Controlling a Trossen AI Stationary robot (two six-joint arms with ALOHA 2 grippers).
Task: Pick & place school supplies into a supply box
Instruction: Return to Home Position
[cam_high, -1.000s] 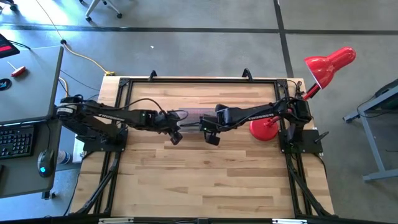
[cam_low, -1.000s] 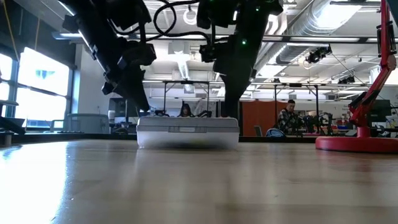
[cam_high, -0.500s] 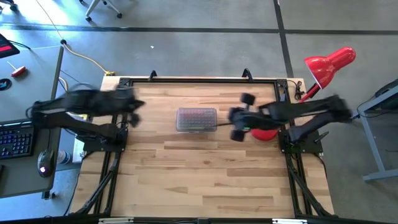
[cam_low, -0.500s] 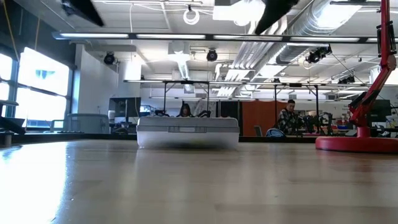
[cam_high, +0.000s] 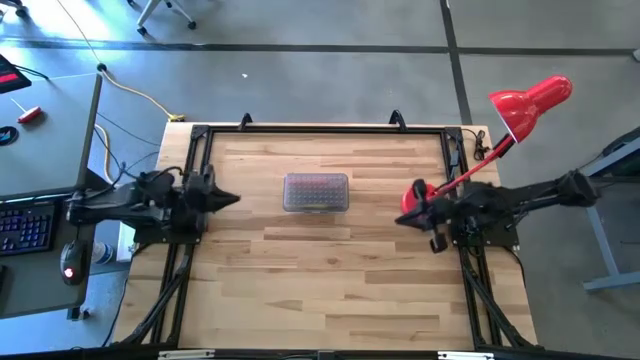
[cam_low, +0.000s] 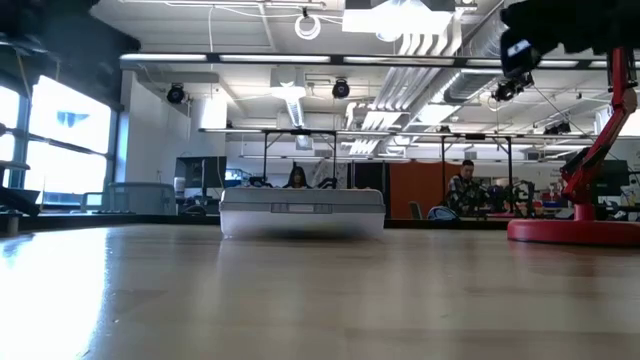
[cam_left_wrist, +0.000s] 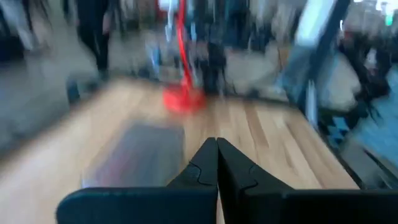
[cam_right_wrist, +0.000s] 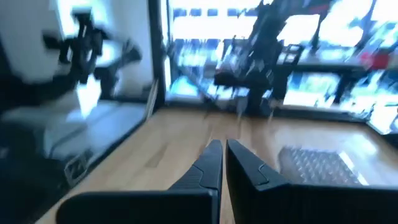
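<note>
The supply box (cam_high: 316, 192) is a small clear case with its greyish lid down, resting flat on the wooden table toward the far middle; it also shows in the low view (cam_low: 302, 213). No loose pencils, pens, marker or scissors show on the table; the box contents show in rows through the lid. My left gripper (cam_high: 232, 199) is pulled back over the table's left edge, shut and empty (cam_left_wrist: 217, 160). My right gripper (cam_high: 400, 218) sits back near the table's right edge beside the lamp base, shut and empty (cam_right_wrist: 224, 163).
A red desk lamp (cam_high: 530, 103) stands with its round base (cam_high: 418, 200) at the table's right side, partly behind my right arm. A black frame (cam_high: 320, 128) borders the table. A desk with a keyboard (cam_high: 25, 225) lies left of the table. People show in the room behind (cam_low: 465, 190).
Both arms have drawn away from the box, up and outward: the left gripper to the table's left edge, the right gripper to the right edge by the lamp base. The box has stayed in place with its lid down.
</note>
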